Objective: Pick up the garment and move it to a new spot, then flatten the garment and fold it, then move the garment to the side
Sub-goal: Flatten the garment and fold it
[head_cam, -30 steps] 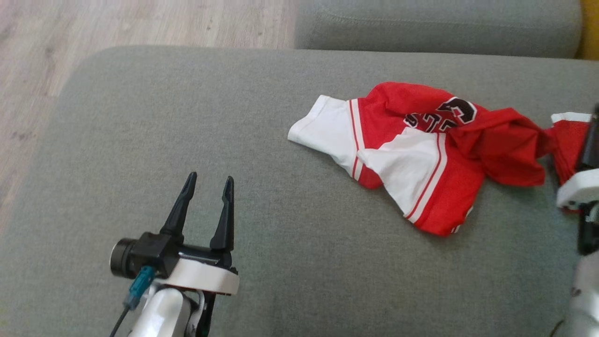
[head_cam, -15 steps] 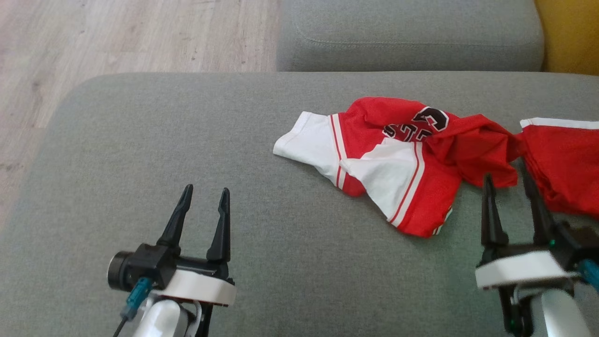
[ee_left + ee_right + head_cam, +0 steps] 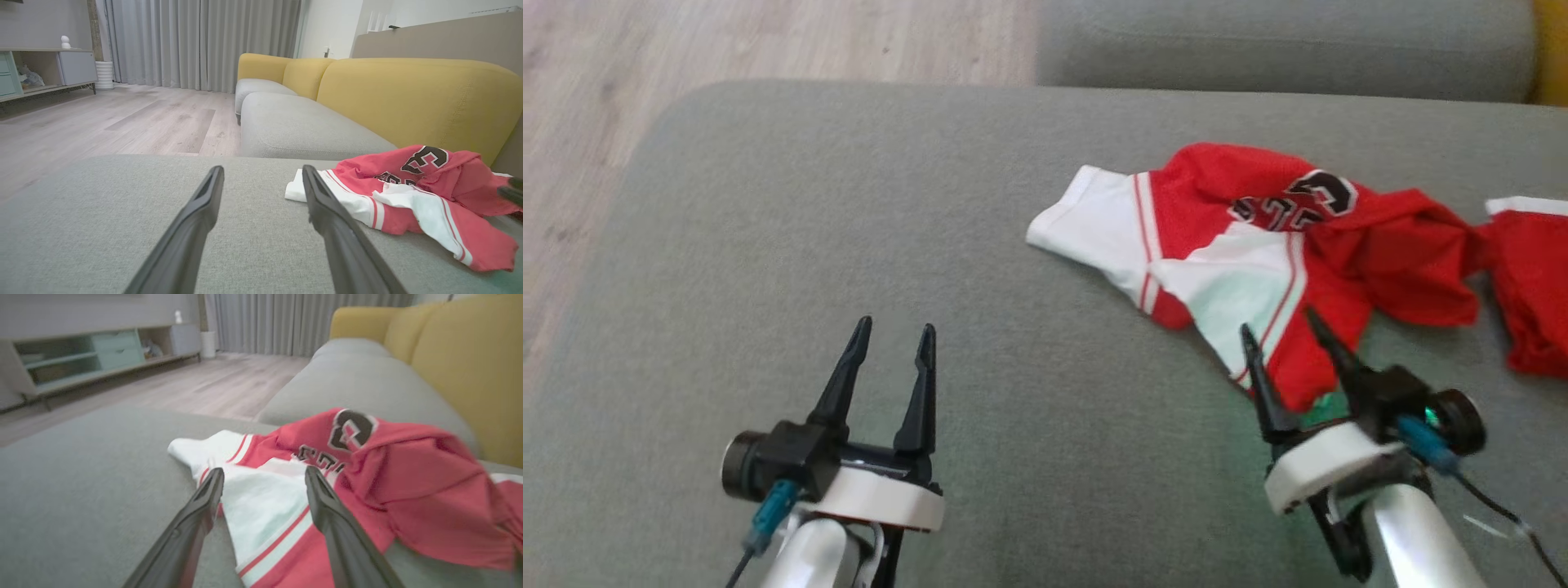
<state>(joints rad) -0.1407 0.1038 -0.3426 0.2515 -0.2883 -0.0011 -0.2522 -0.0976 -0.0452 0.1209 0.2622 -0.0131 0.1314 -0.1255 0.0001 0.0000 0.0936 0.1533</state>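
Both released: left tool [image 3: 895, 325], right tool [image 3: 1278, 321] near garment [image 3: 1225, 229], its lettering [image 3: 1298, 204] unreadable.

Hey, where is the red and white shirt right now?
In the head view, the shirt lies crumpled on the right half of the grey cushion, with the open right hand at its near edge.

Garment [image 3: 1298, 261] partly off-frame, rightward.

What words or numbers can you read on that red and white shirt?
Possibly "3": a big black character on the crumpled red and white jersey, partly folded, so not certain.
Smaller black letters beside it: too crumpled to read.
Nothing else readable.
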